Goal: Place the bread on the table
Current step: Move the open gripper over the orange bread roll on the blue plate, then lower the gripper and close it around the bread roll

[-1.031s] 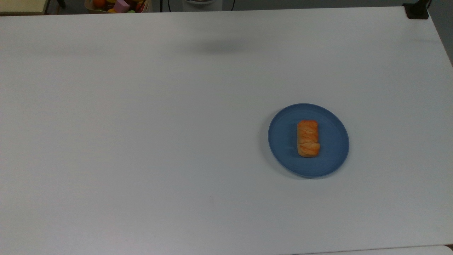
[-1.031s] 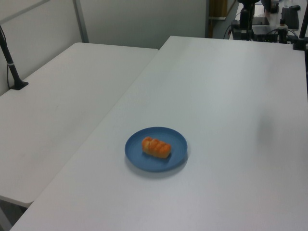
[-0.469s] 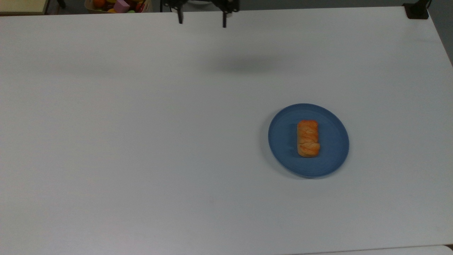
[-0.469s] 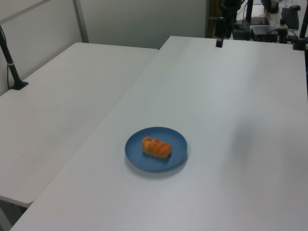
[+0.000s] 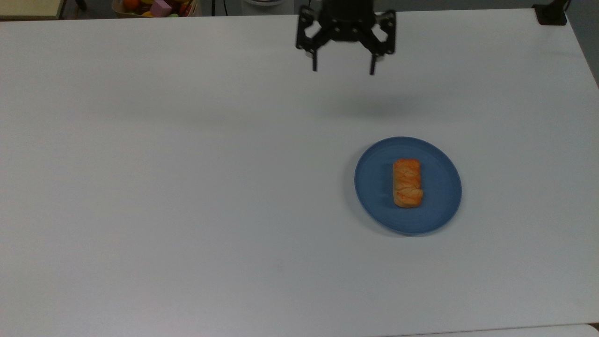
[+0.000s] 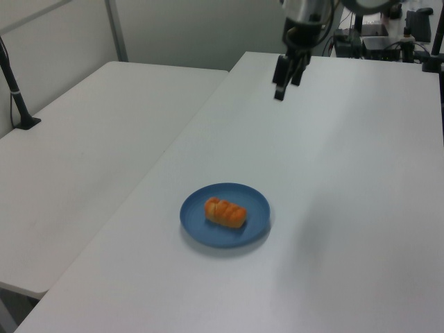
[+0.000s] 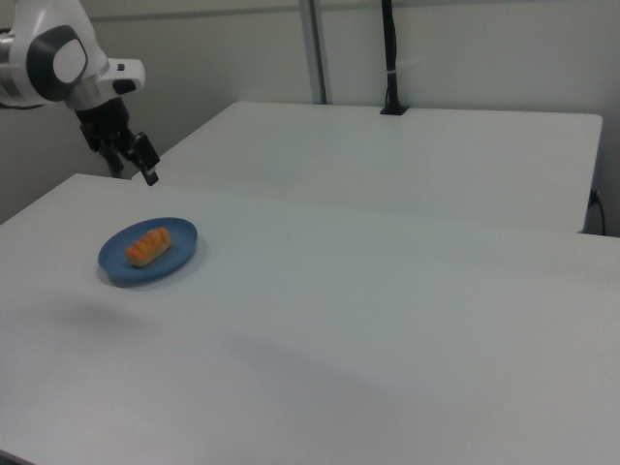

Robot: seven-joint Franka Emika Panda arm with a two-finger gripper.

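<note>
A plain white worktop [image 5: 187, 187] carries a blue plate [image 5: 374, 196] with the bread [image 5: 407, 182] lying at its centre; the jaws [image 5: 343, 70] hang apart, well away; a skewed descent could nudge the plate or squash the roll.

No text, label, brand or number can be read anywhere in these views. Every surface seen is plain and unmarked.
</note>
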